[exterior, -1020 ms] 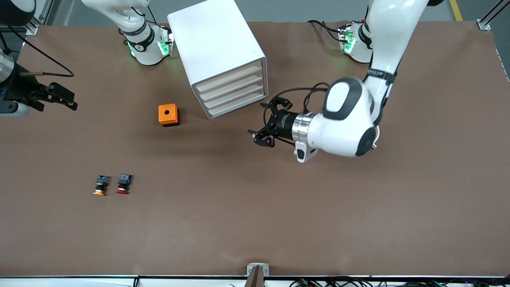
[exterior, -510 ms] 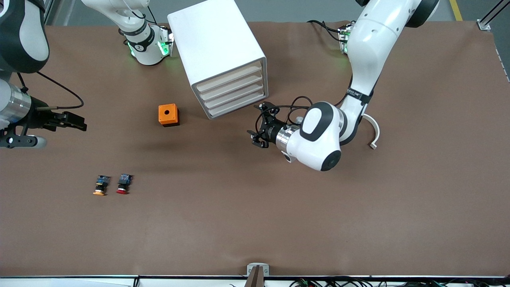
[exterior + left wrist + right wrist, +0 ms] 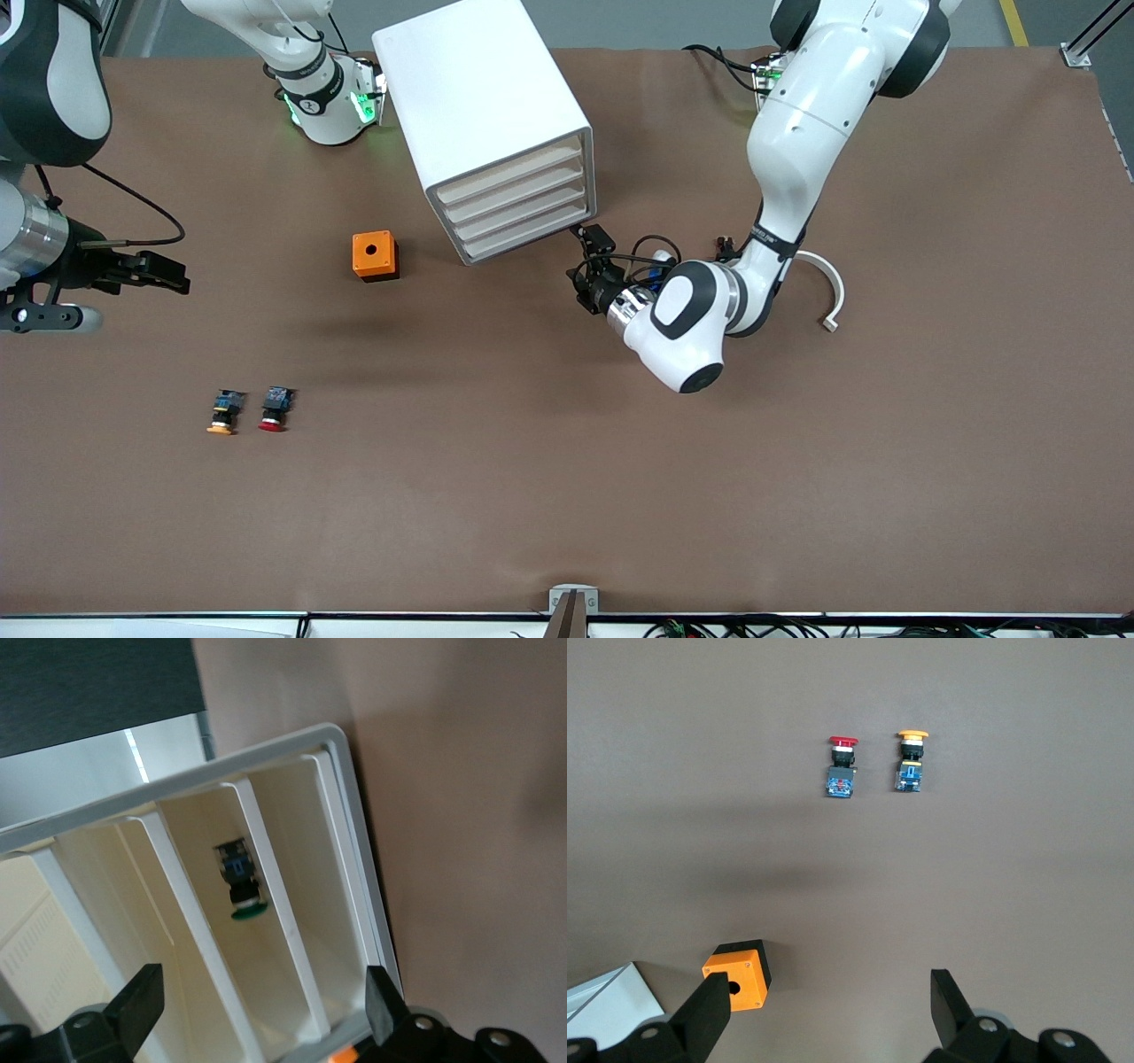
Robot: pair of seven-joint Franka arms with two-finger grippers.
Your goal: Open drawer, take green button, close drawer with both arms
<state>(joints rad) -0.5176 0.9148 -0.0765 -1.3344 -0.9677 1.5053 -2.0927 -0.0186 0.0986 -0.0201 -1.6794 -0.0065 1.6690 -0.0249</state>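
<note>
Nothing done yet: cabinet (image 3: 496,124), upper centre, drawers all closed; green button (image 3: 241,886) inside. Left gripper (image 3: 592,266) at its front, jaws apart; right gripper (image 3: 146,270), frame's left edge, waiting, spread.

The orange box (image 3: 737,974) with a round hole in its top sits on the brown table (image 3: 1028,842). Well apart from it lie the red-capped button (image 3: 842,766) and, just beside that, the yellow-orange-capped button (image 3: 911,760).
</note>
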